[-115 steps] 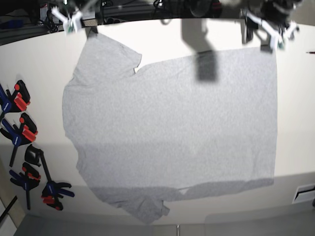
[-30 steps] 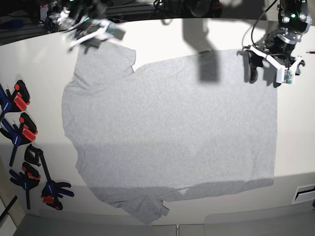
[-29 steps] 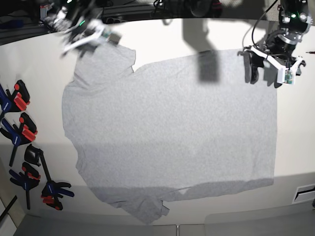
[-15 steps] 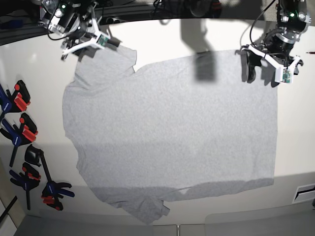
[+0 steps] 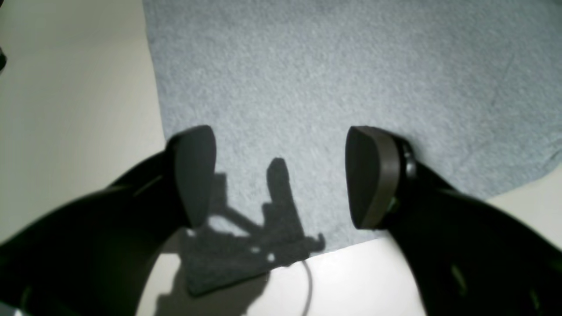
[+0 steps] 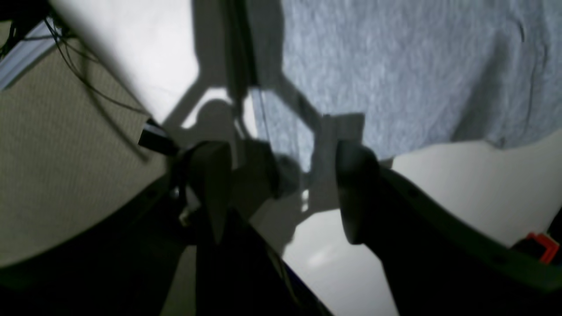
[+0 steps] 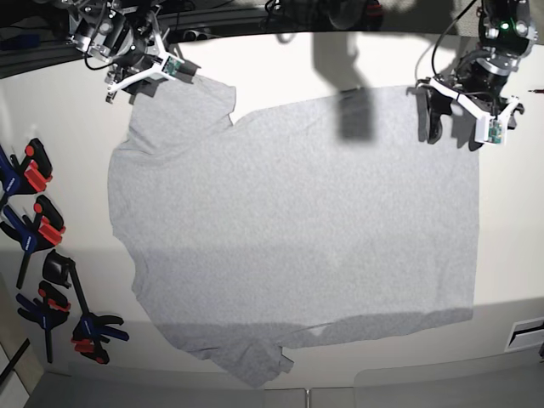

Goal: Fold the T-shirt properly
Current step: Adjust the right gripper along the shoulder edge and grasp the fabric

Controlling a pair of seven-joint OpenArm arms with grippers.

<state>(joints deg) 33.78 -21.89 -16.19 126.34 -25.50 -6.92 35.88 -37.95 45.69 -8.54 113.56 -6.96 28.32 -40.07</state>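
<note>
The T-shirt (image 7: 297, 221) lies spread flat on the pale table (image 7: 280, 64), plain grey side up, with no lettering visible. My left gripper (image 7: 455, 119) hovers open over the shirt's far right corner. In the left wrist view the left gripper (image 5: 283, 175) straddles the cloth (image 5: 351, 66) just inside its edge and holds nothing. My right gripper (image 7: 146, 78) is open above the far left sleeve. In the right wrist view the right gripper (image 6: 283, 193) stands over the sleeve's edge (image 6: 395, 66), empty.
Several blue, red and black spring clamps (image 7: 34, 229) lie along the table's left edge; one shows red in the right wrist view (image 6: 538, 245). A white vent (image 7: 527, 333) sits at the lower right. Cables and dark gear line the back edge.
Both arms have come down from the back edge to the shirt's far corners. In the last second the right gripper shifted slightly left over the sleeve; the left one barely moved.
</note>
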